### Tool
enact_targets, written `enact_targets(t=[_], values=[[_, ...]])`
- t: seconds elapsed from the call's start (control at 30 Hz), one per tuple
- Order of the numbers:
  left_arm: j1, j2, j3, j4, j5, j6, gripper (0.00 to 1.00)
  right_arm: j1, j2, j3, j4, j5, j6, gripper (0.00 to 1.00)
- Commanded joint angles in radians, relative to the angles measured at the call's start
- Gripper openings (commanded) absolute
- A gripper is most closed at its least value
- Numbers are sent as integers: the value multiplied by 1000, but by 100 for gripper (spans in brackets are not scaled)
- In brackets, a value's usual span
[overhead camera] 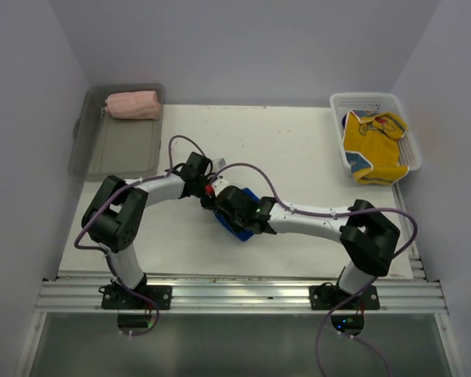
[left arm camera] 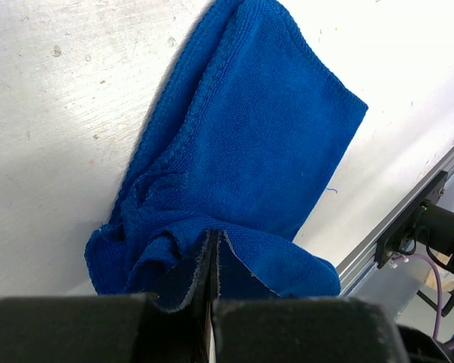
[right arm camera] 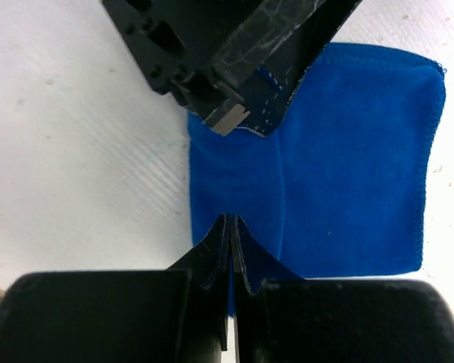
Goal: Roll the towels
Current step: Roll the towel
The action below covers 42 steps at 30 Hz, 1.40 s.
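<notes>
The blue towel [overhead camera: 237, 232] lies folded on the white table in front of the arm bases, mostly hidden under both grippers in the top view. My left gripper [left arm camera: 212, 240] is shut, its tips pinching a bunched fold of the blue towel [left arm camera: 250, 144]. From the opposite side my right gripper [right arm camera: 231, 221] is shut and empty just above the blue towel [right arm camera: 356, 166], which lies flat there. The left gripper's fingers [right arm camera: 234, 113] are at the towel's bunched left end. A pink towel [overhead camera: 133, 104] lies rolled in the grey tray [overhead camera: 114, 153]. The yellow towel [overhead camera: 373, 145] sits crumpled in the white basket [overhead camera: 369, 100].
The tray sits at the table's back left and the basket at the back right. An aluminium rail [overhead camera: 235, 294] runs along the near edge. Purple cables [overhead camera: 267, 184] loop over both arms. Walls close in on three sides.
</notes>
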Motion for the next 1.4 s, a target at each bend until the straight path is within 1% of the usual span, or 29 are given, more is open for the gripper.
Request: enact_targets(t=[0.0,0.03,0.1,0.13,0.17,0.23,0.27,0.5,0.63,0.8,0.9,0.93,1.0,1.03,1.07,1.1,1.13,1.17,1.27,1.3,1.33,1.37], values=[[2,15,35,-10,19,32,0,-2,40,-9,21,66,-54,2],[2,15,38,-10,22,32,0,-2,44,-13,28,70,-58,15],[3,20,45,-13,24,32,0,-2,47,-24,37,61,-66,28],[2,23,50,-16,25,32,0,-2,44,-30,46,55,-66,38],[3,26,54,-22,24,31,0,-2,40,-38,64,47,-66,41],[2,40,73,-30,25,35,0,-2,21,-65,86,26,-68,45],[2,46,79,-36,24,37,0,-2,18,-71,101,15,-63,45],[3,77,108,-38,40,35,0,-2,44,-93,115,12,-42,47],[2,80,117,-34,50,25,0,4,72,-96,110,49,-23,47],[2,106,180,-50,57,-6,0,8,78,-134,132,44,29,42],[2,115,212,-67,56,-9,0,8,70,-156,140,52,56,36],[2,117,219,-73,57,-2,0,8,64,-160,141,52,63,28],[2,120,234,-99,50,6,0,8,51,-177,152,33,76,18],[2,120,239,-117,47,15,0,8,35,-180,158,27,78,9],[3,114,246,-126,42,18,0,7,28,-185,163,4,83,2],[6,109,249,-133,42,23,0,7,20,-188,164,-6,83,0],[11,101,252,-137,72,24,0,-1,5,-191,176,-23,89,0],[17,80,258,-137,86,23,0,-7,-6,-203,187,-74,93,0],[55,25,294,-180,73,31,0,-45,-40,-225,233,-147,122,0],[83,12,303,-195,65,41,1,-59,-46,-239,244,-201,130,0],[97,-15,315,-220,50,46,3,-86,-57,-248,271,-230,147,0],[123,-27,318,-232,41,51,11,-100,-61,-260,284,-250,155,0]])
